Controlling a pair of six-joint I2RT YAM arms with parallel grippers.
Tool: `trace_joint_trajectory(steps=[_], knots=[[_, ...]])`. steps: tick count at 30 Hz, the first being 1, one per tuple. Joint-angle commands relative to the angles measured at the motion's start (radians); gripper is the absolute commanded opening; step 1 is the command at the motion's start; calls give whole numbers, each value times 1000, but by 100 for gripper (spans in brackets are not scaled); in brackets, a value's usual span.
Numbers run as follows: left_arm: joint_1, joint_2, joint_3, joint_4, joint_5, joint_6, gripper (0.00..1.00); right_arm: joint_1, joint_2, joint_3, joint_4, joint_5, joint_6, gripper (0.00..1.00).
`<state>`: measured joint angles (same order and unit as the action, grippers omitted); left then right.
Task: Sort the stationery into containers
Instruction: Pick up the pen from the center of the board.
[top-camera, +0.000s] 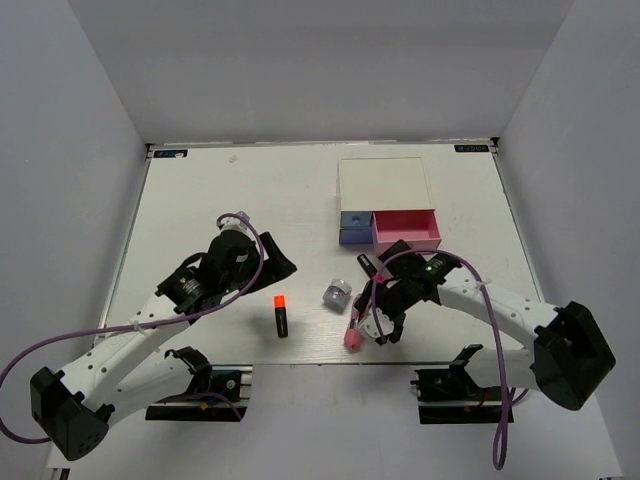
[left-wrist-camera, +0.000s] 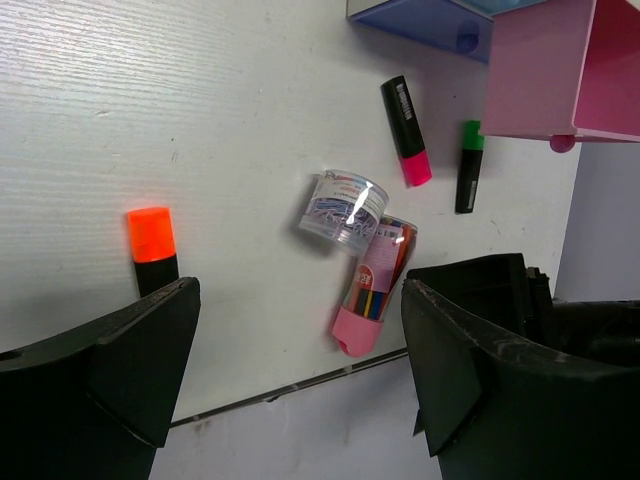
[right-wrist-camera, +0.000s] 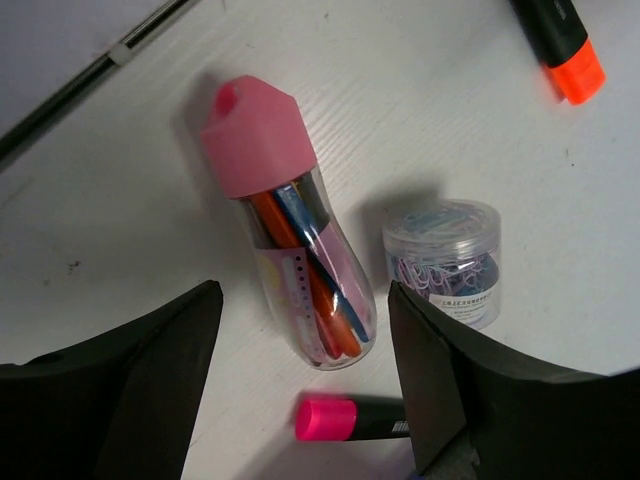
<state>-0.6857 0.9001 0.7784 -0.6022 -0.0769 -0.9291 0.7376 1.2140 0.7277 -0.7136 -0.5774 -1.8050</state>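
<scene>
Cabinet (top-camera: 385, 185) sits twd far edge of table (top-camera: 200, 200), right of centre. Only a thin strip of table behind it and a narrow one on its right. The wide bare area is on its left.

Pink drawer (top-camera: 406, 232) is pulled well out twd the arms. Blue drawer (top-camera: 353, 228), just left of it, is out only a bit.

L gripper (left-wrist-camera: 298, 290): jaws wide apart, nothing between them, near-left of cabinet and well apart from it. Orange marker (top-camera: 281, 314) lies flat, also near-left of cabinet. L wrist view has one finger covering its black end.

R gripper (right-wrist-camera: 303, 300): jaws open, straddling the pink-capped tube (right-wrist-camera: 300, 240). Gap visible each side, no contact seen. Tube lies flat on the near side of cabinet, cap twd the near table edge and close to it.

Clip tub (top-camera: 337, 293) is btw cabinet and tube, just beside the tube's clear end. Slim gap shows in R wrist view.

Pink marker (left-wrist-camera: 406, 130) lies just in front of the blue drawer. Green marker (left-wrist-camera: 469, 165) lies just in front of the pink drawer's lip. Both flat, apart from each other.

R arm crosses the space in front of the pink drawer.
</scene>
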Motion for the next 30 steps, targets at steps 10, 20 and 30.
trace_joint_trajectory(steps=[10,20,30], knots=[[-5,-18,-27,-8,-12,3,91,109,137,42,80,166,116,69],[-5,-58,-111,-18,-3,-33,90,166,254,87,82,231,211,59],[-5,-99,-200,-39,-3,-65,89,169,239,188,-124,157,277,14]])
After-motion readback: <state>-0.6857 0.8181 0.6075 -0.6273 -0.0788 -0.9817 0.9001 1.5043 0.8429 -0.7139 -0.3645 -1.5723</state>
